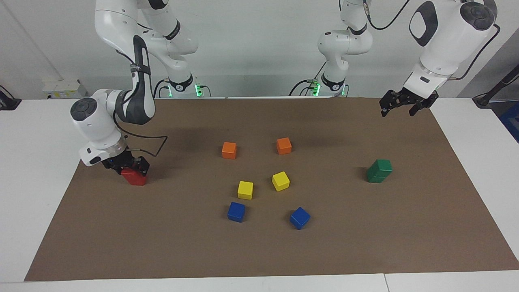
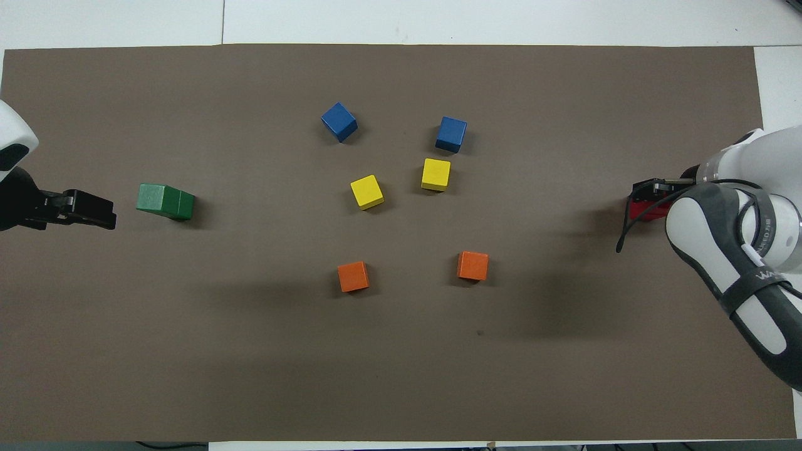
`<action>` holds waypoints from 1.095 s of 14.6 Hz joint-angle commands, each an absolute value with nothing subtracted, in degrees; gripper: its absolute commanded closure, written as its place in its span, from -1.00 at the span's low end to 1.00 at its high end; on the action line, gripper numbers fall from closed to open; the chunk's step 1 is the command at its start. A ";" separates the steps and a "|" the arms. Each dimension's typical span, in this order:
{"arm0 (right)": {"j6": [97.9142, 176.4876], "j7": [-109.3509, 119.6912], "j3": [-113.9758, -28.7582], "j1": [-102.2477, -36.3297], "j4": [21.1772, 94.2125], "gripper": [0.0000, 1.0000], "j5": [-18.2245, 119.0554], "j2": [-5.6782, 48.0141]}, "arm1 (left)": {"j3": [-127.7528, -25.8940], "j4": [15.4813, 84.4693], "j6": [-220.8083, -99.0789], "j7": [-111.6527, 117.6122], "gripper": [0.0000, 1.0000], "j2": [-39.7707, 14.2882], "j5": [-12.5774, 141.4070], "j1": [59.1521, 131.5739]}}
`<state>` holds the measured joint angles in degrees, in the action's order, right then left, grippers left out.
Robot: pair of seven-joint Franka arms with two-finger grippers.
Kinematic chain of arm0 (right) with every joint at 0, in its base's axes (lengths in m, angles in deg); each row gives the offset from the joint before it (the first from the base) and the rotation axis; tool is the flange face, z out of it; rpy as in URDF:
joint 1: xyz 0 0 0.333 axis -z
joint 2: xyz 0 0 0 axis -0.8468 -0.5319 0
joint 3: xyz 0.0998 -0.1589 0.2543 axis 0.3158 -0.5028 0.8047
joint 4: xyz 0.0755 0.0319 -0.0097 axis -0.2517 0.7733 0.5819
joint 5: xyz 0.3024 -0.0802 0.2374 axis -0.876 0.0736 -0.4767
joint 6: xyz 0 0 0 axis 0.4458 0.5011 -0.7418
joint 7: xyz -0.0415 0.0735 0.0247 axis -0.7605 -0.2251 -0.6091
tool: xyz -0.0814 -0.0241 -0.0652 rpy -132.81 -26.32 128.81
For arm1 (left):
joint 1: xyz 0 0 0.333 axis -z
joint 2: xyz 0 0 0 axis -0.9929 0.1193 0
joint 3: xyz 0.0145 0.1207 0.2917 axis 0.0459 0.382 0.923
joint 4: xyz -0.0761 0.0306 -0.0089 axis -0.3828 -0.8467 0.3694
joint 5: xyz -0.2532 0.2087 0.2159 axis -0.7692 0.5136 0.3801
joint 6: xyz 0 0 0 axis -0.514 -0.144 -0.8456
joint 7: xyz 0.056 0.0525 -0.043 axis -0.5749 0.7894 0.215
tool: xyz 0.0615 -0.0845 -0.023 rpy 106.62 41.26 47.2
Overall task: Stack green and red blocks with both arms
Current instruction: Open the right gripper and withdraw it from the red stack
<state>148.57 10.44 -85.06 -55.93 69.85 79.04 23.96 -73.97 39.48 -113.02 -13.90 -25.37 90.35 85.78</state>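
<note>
The right gripper [image 1: 131, 168] is down low at the right arm's end of the table [image 1: 194, 251], open above a red block [image 1: 134, 177] that pokes out under its fingers. The left gripper [image 1: 399, 106] hangs in the air with its fingers spread apart. In the facing view, the green stack [image 1: 379, 170], two blocks high, sits at about six o'clock from it, well apart.

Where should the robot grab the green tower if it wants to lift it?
Probably low down, on the bottom cube of the green stack, coming straight down with fingers on two flat sides. Gripping only the top cube would likely leave the bottom one on the mat. The left gripper is closest.
</note>
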 commanded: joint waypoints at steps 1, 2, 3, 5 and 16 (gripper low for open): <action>135.41 11.06 -84.54 -56.54 61.21 -1.00 79.33 26.92 | -73.97 40.18 -112.71 -13.17 -1.00 -25.97 89.82 85.87; 130.31 10.71 -84.37 -56.72 57.08 -1.00 79.33 27.36 | -74.06 40.09 -112.62 -13.17 -1.00 -26.14 89.82 85.87; 125.47 10.53 -84.37 -58.03 53.65 -1.00 79.42 28.59 | -74.23 39.83 -112.53 -13.08 -1.00 -26.32 89.82 85.87; 122.44 10.53 -84.37 -60.58 51.68 -1.00 79.42 32.62 | -74.41 39.74 -112.88 -13.25 -1.00 -26.32 89.82 85.87; 103.88 10.62 -84.28 -62.79 47.63 -1.00 79.60 40.73 | -74.32 35.70 -111.03 -13.69 -1.00 -25.44 89.90 85.96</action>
